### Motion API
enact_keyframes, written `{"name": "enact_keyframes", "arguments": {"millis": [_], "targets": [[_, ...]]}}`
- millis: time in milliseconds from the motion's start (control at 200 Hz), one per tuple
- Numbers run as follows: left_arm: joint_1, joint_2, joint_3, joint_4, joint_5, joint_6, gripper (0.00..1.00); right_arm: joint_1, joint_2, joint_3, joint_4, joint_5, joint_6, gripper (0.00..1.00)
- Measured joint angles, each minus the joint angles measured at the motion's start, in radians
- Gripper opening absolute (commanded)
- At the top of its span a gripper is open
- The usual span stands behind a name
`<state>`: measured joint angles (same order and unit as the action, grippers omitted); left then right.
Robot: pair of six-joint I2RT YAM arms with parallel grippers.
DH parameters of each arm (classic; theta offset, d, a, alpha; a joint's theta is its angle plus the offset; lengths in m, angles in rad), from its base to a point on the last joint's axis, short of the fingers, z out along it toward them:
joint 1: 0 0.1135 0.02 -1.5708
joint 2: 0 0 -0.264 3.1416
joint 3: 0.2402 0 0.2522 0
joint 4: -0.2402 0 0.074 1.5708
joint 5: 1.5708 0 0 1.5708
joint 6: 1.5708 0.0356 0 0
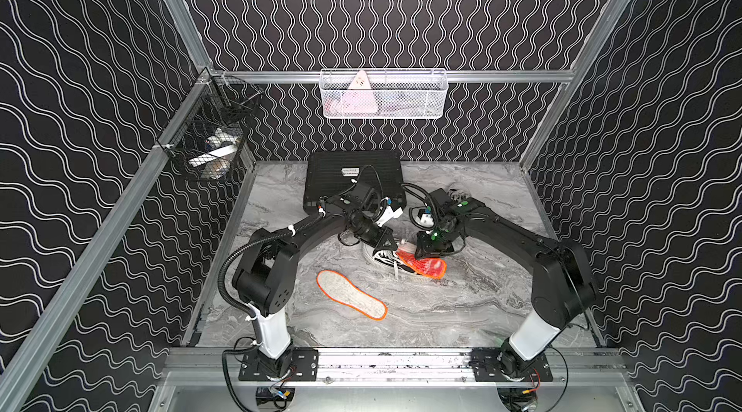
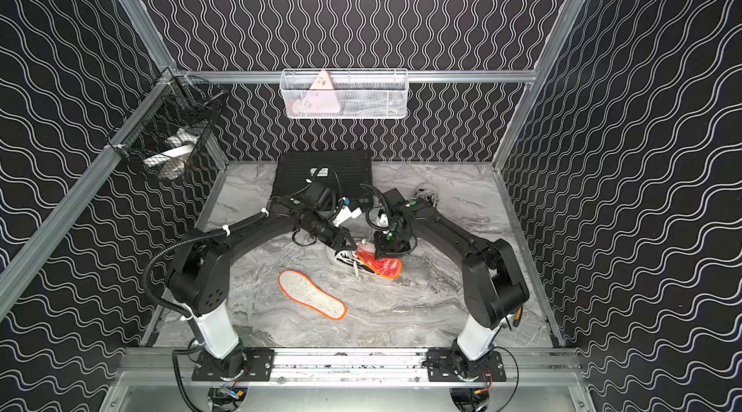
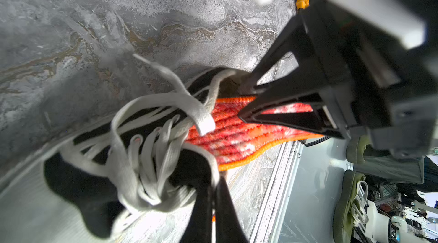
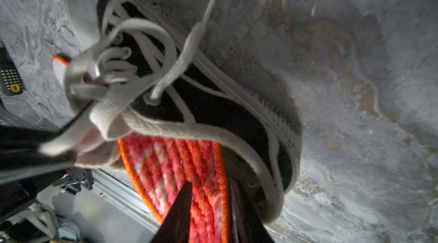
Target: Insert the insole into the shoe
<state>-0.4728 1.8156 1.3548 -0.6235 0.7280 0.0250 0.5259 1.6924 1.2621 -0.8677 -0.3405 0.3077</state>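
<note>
A black sneaker with white laces, the shoe [image 1: 377, 260] [image 2: 340, 260], lies mid-table in both top views. A red quilted insole with an orange rim [image 1: 429, 268] [image 4: 170, 159] sits partly inside its opening, the heel end sticking out. My left gripper [image 3: 214, 196] [image 1: 388, 248] is shut on the shoe's tongue by the laces [image 3: 147, 159]. My right gripper [image 4: 211, 201] [image 1: 425, 255] hovers over the insole's protruding end, jaws apart: one finger over its face, the other by its rim against the shoe's collar [image 4: 260, 159].
A second insole, white with an orange rim [image 1: 351, 294] [image 2: 311, 294], lies flat in front of the shoe. A black ribbed case [image 1: 353, 173] stands at the back. Another shoe [image 2: 427, 191] peeks out behind the right arm. Wire baskets [image 1: 383, 94] [image 1: 213, 137] hang on the walls.
</note>
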Motion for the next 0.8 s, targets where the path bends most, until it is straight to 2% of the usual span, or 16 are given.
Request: {"name": "enact_keyframes", "arguments": {"millis": [130, 295, 450, 610, 801], "targets": [[0.000, -0.004, -0.001, -0.002, -0.005, 0.004, 0.00, -0.034, -0.032, -0.045, 0.009, -0.067, 0.065, 0.38], [0.000, -0.023, -0.014, 0.012, -0.040, -0.003, 0.00, -0.037, -0.069, -0.135, 0.064, -0.152, 0.212, 0.45], [-0.002, -0.034, -0.032, 0.045, -0.069, -0.027, 0.00, -0.038, -0.139, -0.182, 0.108, -0.165, 0.314, 0.49], [-0.002, -0.024, -0.025, 0.044, -0.078, -0.027, 0.00, -0.025, -0.173, -0.122, 0.095, -0.139, 0.296, 0.55], [-0.002, -0.010, -0.002, 0.030, -0.089, -0.031, 0.00, 0.103, -0.195, -0.066, 0.098, -0.049, 0.167, 0.56]]}}
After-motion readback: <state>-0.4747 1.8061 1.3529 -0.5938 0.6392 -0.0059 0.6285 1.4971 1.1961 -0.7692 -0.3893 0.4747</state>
